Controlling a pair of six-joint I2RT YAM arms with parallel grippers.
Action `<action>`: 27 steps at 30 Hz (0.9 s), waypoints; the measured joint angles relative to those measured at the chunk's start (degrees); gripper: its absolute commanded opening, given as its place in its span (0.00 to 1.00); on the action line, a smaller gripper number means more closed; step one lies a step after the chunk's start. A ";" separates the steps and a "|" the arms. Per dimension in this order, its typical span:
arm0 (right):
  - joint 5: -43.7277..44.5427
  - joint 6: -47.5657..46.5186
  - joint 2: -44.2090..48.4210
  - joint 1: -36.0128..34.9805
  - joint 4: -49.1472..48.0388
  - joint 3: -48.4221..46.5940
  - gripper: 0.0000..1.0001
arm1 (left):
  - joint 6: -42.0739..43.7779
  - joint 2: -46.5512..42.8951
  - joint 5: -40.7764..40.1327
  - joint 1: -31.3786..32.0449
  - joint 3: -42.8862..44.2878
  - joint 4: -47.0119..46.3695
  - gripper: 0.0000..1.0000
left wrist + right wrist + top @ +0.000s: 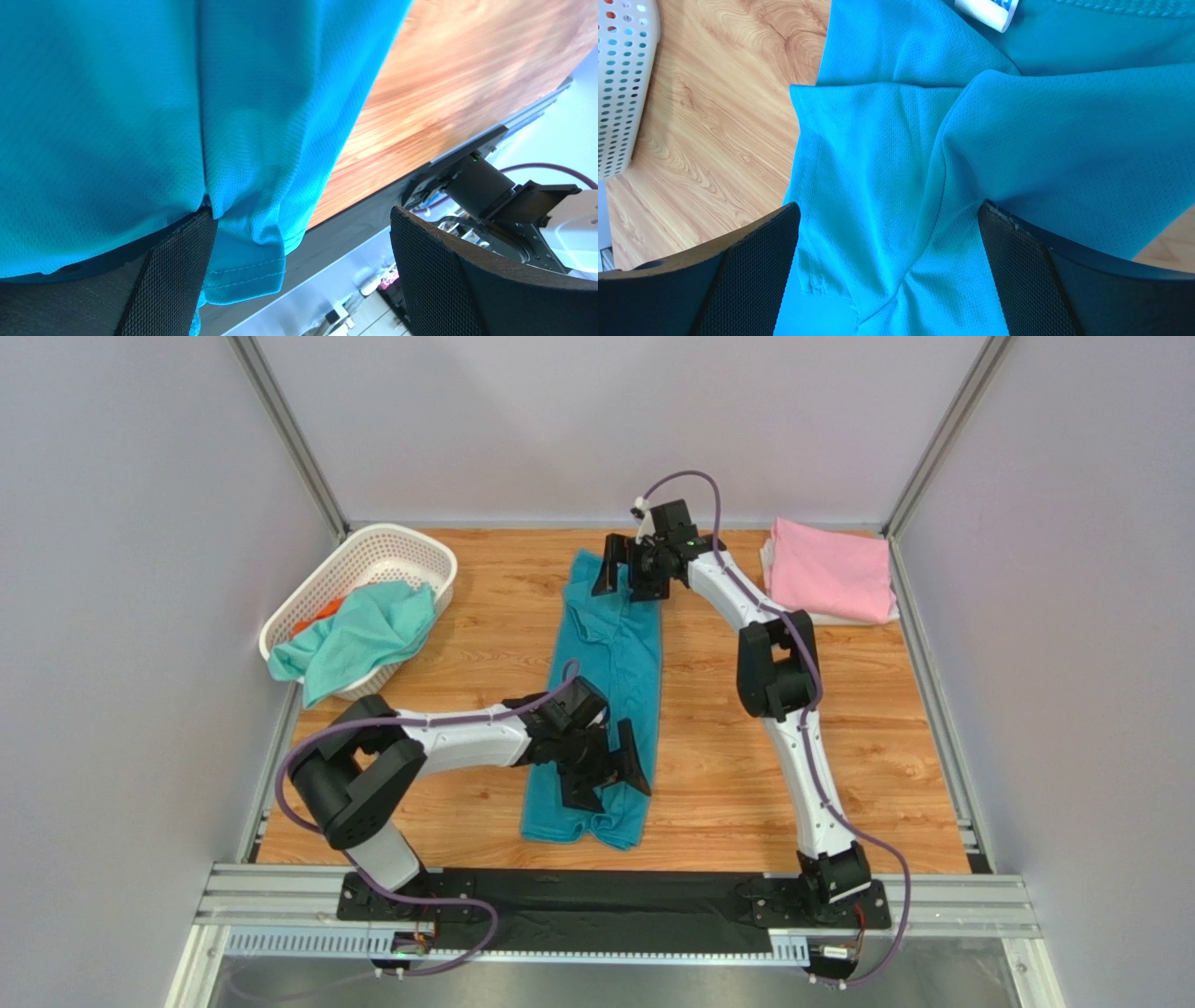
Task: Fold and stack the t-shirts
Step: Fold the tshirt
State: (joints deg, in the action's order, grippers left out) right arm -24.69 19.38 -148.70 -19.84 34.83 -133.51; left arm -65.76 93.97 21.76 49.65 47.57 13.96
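A teal-blue t-shirt (606, 686) lies folded into a long strip down the middle of the table, collar end far, hem end near. My left gripper (606, 773) is open over its near hem; in the left wrist view the hem (246, 269) drapes beside my left finger. My right gripper (629, 569) is open just above the collar end; the right wrist view shows the folded sleeve (878, 196) between the jaws and a white neck label (987, 10). A folded pink t-shirt (831, 569) lies on a white one at the far right. A mint-green t-shirt (358, 634) hangs out of the basket over an orange one (320, 612).
The white lattice basket (368, 567) stands at the far left, also in the right wrist view (619, 84). Grey walls enclose three sides. The metal rail (617, 903) with the arm bases runs along the near edge.
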 measured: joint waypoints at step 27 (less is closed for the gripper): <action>5.84 -4.48 38.32 -3.23 7.13 25.75 1.00 | 8.59 -27.32 -31.32 1.16 4.92 32.48 1.00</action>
State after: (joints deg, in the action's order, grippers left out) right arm -18.85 14.90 -110.39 -23.07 41.95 -107.77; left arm -57.17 66.65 -9.56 50.81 52.49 46.44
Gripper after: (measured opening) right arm 0.998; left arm 0.994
